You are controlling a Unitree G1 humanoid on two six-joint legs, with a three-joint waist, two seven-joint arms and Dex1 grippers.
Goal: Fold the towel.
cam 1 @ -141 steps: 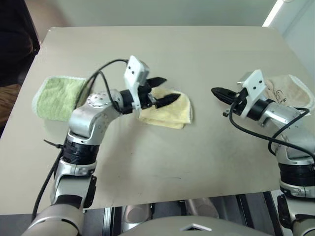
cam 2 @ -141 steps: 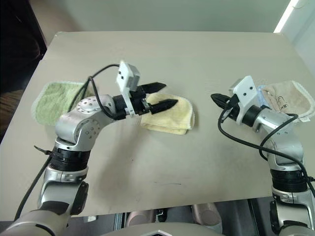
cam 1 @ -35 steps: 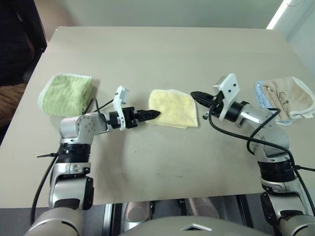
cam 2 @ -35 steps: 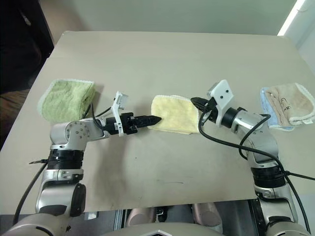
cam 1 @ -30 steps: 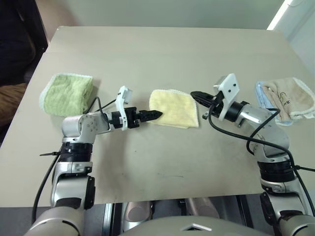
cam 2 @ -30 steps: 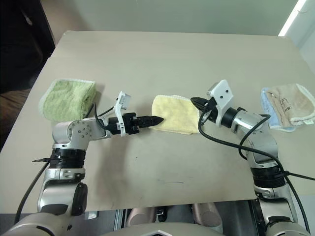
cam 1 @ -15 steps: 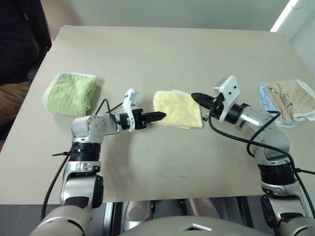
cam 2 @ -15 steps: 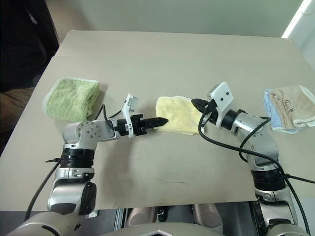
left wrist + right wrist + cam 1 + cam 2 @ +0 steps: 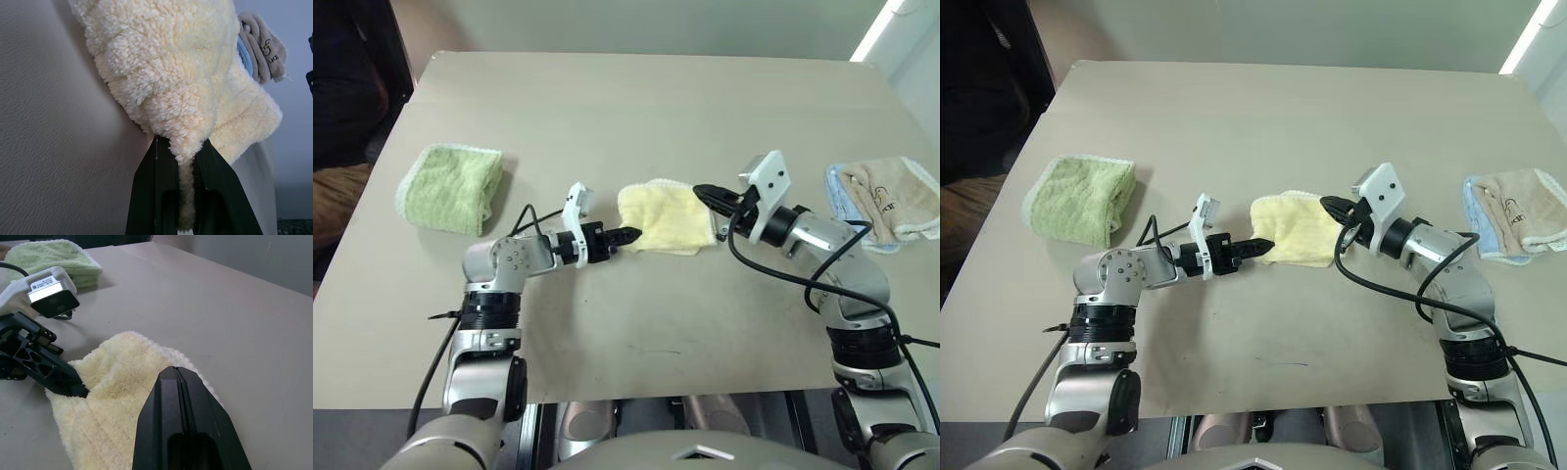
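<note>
Lying folded near the middle of the frame on the beige table (image 9: 636, 117): the towel (image 9: 668, 217), pale yellow terry, its lower-left corner bunching up slightly where it is being gripped. Pinching that corner from the left of centre: the left gripper (image 9: 628, 236), black fingers (image 9: 159, 191) pressing together on a fold of the pile, with cloth squeezing out between them and spilling over the tips in the left wrist view. Reaching in from the right of centre: the right gripper (image 9: 703, 193), fingers closed flat against each other with nothing between them, tips hovering at the towel's upper-right edge; cannot tell whether touching the cloth or just above it. In the right wrist view, pointing up the frame past the towel's edge, with the left gripper (image 9: 58, 377) off to the left side.

Sitting at the left side of the frame, well apart from the task towel: a green towel (image 9: 450, 188), folded into a thick pad. Resting at the right edge of the frame: a beige towel (image 9: 889, 199) with a dark logo, lying on top of something pale blue (image 9: 837, 194) that is peeking out along its left side. Showing in the dark strip at the far upper left, beyond the table edge: part of a person (image 9: 342, 108), too dim to make out further.
</note>
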